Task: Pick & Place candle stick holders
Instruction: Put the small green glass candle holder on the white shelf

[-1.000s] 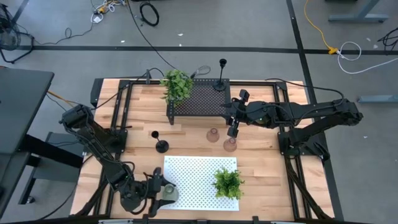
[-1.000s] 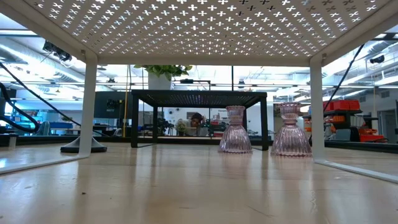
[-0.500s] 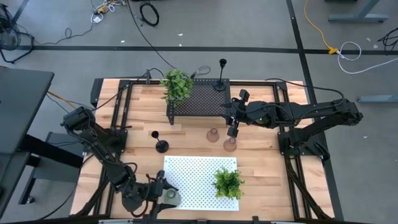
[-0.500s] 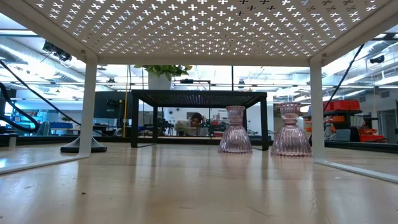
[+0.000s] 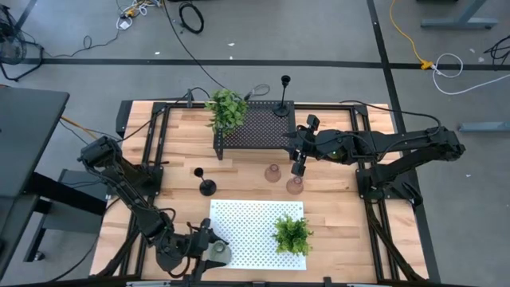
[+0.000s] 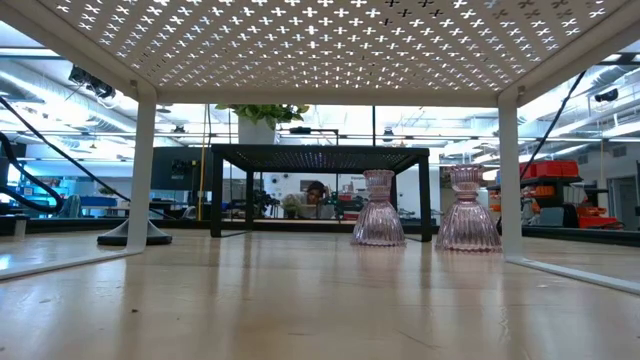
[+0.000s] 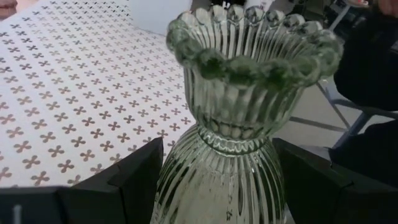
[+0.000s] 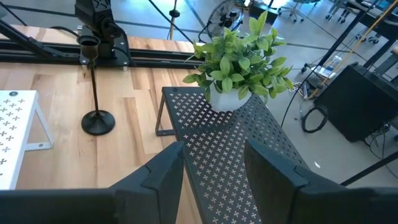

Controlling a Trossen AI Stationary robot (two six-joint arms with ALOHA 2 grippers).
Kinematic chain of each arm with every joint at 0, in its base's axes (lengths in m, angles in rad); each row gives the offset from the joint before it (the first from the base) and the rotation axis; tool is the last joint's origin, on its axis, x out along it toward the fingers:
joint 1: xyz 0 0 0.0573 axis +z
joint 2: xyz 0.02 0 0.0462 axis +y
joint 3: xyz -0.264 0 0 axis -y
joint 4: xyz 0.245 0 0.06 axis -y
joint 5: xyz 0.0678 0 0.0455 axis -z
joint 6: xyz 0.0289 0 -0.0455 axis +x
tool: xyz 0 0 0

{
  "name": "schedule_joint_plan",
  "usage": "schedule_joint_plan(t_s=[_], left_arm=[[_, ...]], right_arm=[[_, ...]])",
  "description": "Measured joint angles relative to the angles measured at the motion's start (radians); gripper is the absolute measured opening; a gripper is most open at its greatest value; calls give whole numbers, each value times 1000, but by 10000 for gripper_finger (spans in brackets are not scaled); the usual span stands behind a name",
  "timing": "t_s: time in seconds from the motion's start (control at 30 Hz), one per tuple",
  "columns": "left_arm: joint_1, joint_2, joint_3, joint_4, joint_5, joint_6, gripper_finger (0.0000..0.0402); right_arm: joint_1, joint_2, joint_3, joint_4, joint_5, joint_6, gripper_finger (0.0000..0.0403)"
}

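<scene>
An olive-green ribbed glass holder (image 7: 249,81) stands upright between the fingers of my left gripper (image 5: 203,245), at the white rack's near left corner (image 5: 217,249). Two pink glass holders (image 5: 272,173) (image 5: 295,185) stand on the table between the racks, on their wide feet (image 6: 378,235) (image 6: 469,240). One slim black holder (image 5: 206,185) stands on the table on its round base (image 8: 98,121). Another (image 5: 283,102) stands on the black mesh rack. My right gripper (image 8: 214,180) hangs open over that rack's right end (image 5: 299,155), with nothing between its fingers. My left gripper has the olive-green holder's ribbed lower body (image 7: 180,186), below the narrow waist, between its two fingers (image 7: 134,180) (image 7: 311,180). They come at it nearly level from the table's left side. The holder stays upright. Its foot is out of view, so I cannot tell whether it rests on the rack.
A white perforated rack (image 5: 247,219) stands at the near middle with a leafy plant (image 5: 292,233) on its right part. A second plant (image 5: 227,110) sits on the black mesh rack's (image 5: 263,127) left end. Bare wood lies left of the racks.
</scene>
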Motion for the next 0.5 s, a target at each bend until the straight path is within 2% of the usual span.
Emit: schedule_joint_plan(t_s=[0.1,0.2,0.27,0.5], left_arm=[[0,0,-1,0,-1,-22,285],[0,1,-1,-7,6,-40,330],[0,1,-1,-7,5,-42,345],[0,2,-1,-6,-13,-38,336]], right_arm=[[0,0,0,0,0,0,169],[0,0,0,0,0,0,169],[0,0,0,0,0,0,169],[0,0,0,0,0,0,169]])
